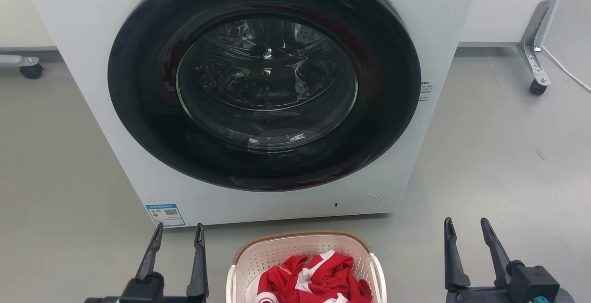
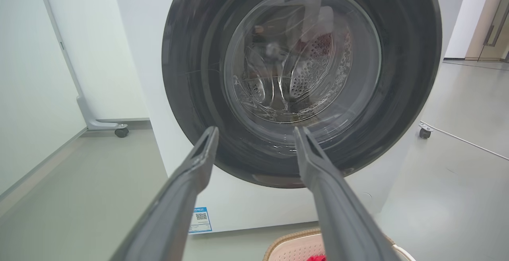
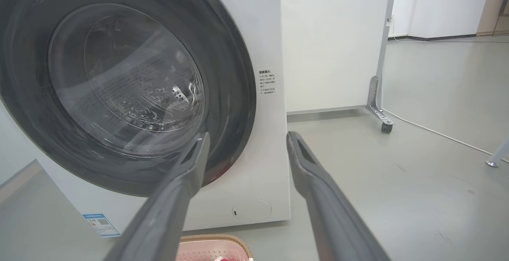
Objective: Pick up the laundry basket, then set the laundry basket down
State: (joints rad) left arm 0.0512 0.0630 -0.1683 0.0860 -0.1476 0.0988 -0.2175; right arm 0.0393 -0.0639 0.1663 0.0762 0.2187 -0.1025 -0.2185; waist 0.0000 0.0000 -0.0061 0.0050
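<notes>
- Head view: the laundry basket (image 1: 277, 254) sat on the floor (image 1: 485, 155) just in front of the washer (image 1: 83, 63), low in the middle. It lay between the left gripper (image 1: 179, 227) and the right gripper (image 1: 466, 222), and neither touched it. Both sets of jaws stood spread and empty. A red-and-white garment (image 1: 318, 275) lay crumpled inside the basket.
- Left wrist view: the left gripper (image 2: 256, 129) had its jaws wide apart, pointed at the washer's round door. A corner of the basket's brown rim (image 2: 286, 239) peeped in below them.
- Right wrist view: the right gripper (image 3: 247, 135) gaped likewise, with the basket's rim (image 3: 214, 237) at the bottom edge.
- To my eye the basket would be light and fairly stiff, its thin perforated plastic likely to flex a little. One soft garment should hardly shift. The white side handles (image 1: 378, 270) looked the places to grip, one per gripper, lifted level.
</notes>
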